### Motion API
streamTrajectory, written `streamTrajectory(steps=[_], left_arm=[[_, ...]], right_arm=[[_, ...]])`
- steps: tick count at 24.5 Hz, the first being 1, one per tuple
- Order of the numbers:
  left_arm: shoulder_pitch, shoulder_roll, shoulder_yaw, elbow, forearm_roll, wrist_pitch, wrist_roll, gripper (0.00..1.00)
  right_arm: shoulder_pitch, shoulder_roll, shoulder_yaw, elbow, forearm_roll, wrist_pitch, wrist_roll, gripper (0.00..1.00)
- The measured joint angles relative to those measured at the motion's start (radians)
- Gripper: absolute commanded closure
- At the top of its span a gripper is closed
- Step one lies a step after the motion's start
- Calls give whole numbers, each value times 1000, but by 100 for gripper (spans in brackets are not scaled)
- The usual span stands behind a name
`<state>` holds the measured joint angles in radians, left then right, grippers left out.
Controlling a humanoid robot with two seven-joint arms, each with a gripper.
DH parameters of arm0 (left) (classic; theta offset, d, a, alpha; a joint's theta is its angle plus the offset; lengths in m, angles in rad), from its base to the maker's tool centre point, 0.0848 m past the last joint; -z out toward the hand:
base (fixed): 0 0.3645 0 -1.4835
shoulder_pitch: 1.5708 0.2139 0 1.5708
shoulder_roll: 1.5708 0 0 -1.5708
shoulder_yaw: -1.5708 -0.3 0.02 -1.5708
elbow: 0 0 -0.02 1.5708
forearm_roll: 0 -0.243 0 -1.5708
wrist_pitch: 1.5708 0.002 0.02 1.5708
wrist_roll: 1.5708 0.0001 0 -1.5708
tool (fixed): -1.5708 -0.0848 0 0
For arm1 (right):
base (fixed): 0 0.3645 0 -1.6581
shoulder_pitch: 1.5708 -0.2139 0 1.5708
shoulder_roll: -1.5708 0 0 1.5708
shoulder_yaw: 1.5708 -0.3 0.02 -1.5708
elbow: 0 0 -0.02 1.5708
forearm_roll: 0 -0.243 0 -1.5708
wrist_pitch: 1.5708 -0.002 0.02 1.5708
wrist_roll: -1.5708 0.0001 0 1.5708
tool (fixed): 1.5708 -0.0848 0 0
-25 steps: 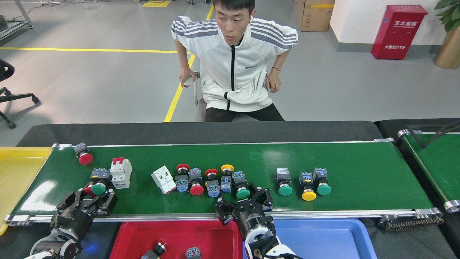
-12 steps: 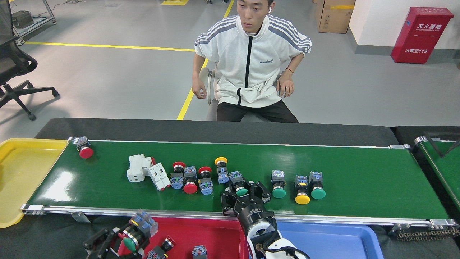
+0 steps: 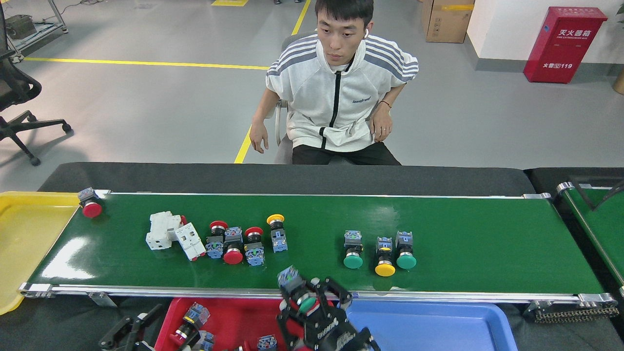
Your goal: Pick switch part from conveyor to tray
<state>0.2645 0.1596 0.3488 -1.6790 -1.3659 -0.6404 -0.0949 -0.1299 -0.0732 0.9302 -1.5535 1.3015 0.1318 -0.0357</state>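
My right gripper [image 3: 306,303] is shut on a green-capped switch part [image 3: 294,282] with a blue-grey block. It hangs over the near rail of the conveyor [image 3: 463,229], between the red tray [image 3: 234,314] and the blue tray [image 3: 438,324]. At the bottom left, beside the red tray, my left gripper [image 3: 130,327] is open and holds nothing. A switch part [image 3: 194,316] lies just right of it in the red tray. Several more switch parts rest on the belt: a red-capped one [image 3: 90,206], white breakers [image 3: 168,232], a red and yellow cluster [image 3: 243,241], and green and yellow ones [image 3: 384,257].
A yellow tray [image 3: 22,243] sits at the belt's left end. A second green belt [image 3: 602,222] angles away at the right. A person [image 3: 336,97] sits behind the conveyor, hands off the belt. An office chair [image 3: 19,97] stands at the far left.
My right gripper closed on the green-capped switch part and lifted it off the belt toward the near edge. My left gripper let its part go into the red tray and opened.
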Motion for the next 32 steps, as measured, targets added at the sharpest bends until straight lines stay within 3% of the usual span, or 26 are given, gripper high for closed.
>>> streamTrajectory(steps=[4,9,15,18,24,32], left_arm=[[-4,-6,35,4,2,175,1,0],[-3,-6,34,-4,2,217,2,0],[-23,-6,36,-3,-2,229,5,0],[-27,-6,37,18,-4,239,2,0],[-134,23,37,138,-16,266,-1,0],[-301,123,32,368,-20,329,-2,0]], right_arm=[[14,14,5,0,12,-8,0,2],[19,15,-25,-20,13,-2,1,2],[102,5,-156,-75,15,234,-105,2],[184,-21,-210,-92,15,340,-163,2],[320,-25,-359,-111,15,419,-190,2],[351,-52,-422,-113,12,426,-194,2]])
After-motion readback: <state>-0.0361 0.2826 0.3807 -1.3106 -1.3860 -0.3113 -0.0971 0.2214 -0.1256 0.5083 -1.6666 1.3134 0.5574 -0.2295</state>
